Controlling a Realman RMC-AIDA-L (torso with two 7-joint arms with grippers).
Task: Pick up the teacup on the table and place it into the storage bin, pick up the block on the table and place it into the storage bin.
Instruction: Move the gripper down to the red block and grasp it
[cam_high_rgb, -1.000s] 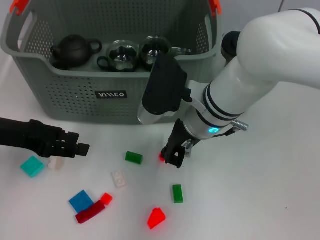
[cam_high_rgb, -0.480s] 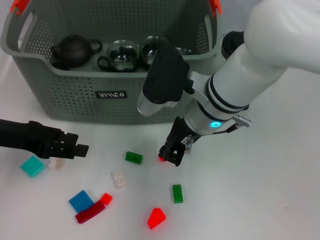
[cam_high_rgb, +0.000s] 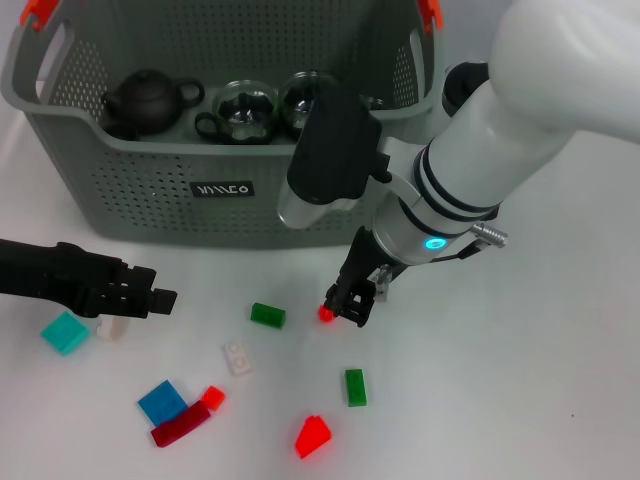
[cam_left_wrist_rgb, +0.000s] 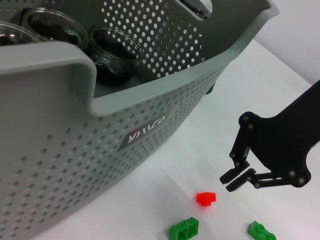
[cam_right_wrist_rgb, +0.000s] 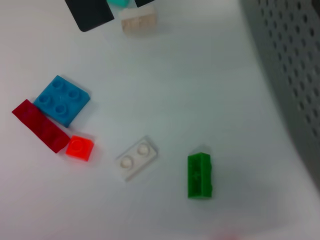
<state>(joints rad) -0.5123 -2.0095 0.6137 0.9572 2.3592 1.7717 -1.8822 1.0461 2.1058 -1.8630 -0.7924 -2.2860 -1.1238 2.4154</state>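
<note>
Your small red block (cam_high_rgb: 326, 314) now lies on the white table (cam_high_rgb: 560, 380), just off the right gripper (cam_high_rgb: 352, 306), whose jaws are nearly shut and have lifted since a second ago; the storage bin (cam_high_rgb: 150, 190) behind carries an unreadable black label (cam_high_rgb: 222, 188); left gripper (cam_high_rgb: 150, 297) parked, fingers indiscernible

Bright even light, soft shadows (faint), right wrist view blurred
</note>
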